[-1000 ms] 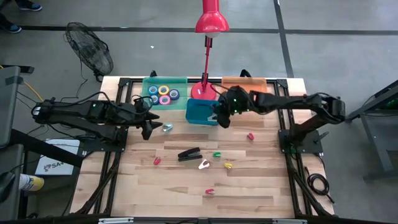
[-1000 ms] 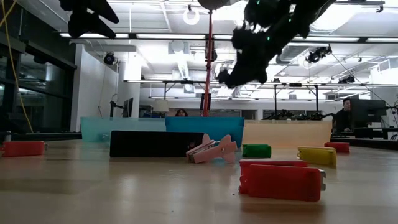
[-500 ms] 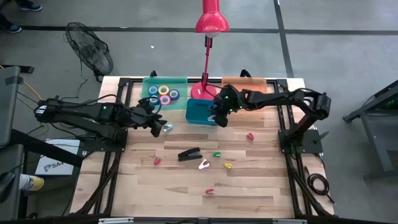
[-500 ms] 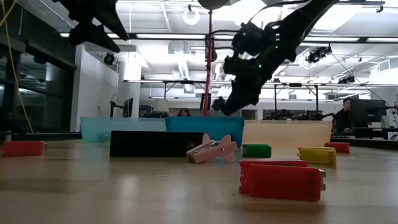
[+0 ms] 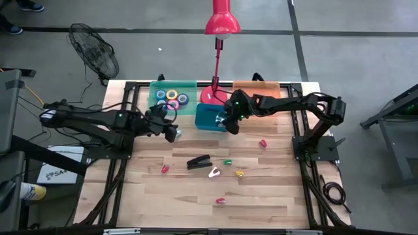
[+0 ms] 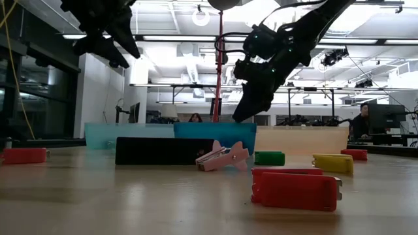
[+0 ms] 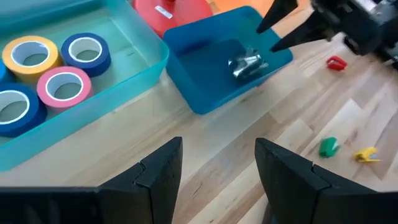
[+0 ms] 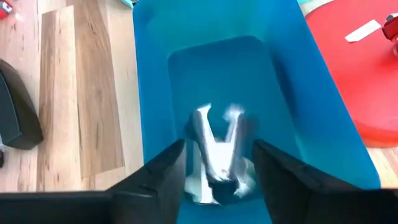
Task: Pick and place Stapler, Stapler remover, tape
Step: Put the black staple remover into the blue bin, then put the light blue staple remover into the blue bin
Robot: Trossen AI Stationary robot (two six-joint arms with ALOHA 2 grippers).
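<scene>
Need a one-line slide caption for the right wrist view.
Right gripper, fingers open, above the blue bin with a silver staple remover inside.

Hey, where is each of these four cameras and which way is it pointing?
High: overhead, straight down; both arms over the table.
Low: at tabletop height, level across; both arms hang in from above.
Left wrist: over the tape tray and blue bin; own open fingers.
Right wrist: down into the blue bin; own fingers.
All four share the blue bin.
</scene>
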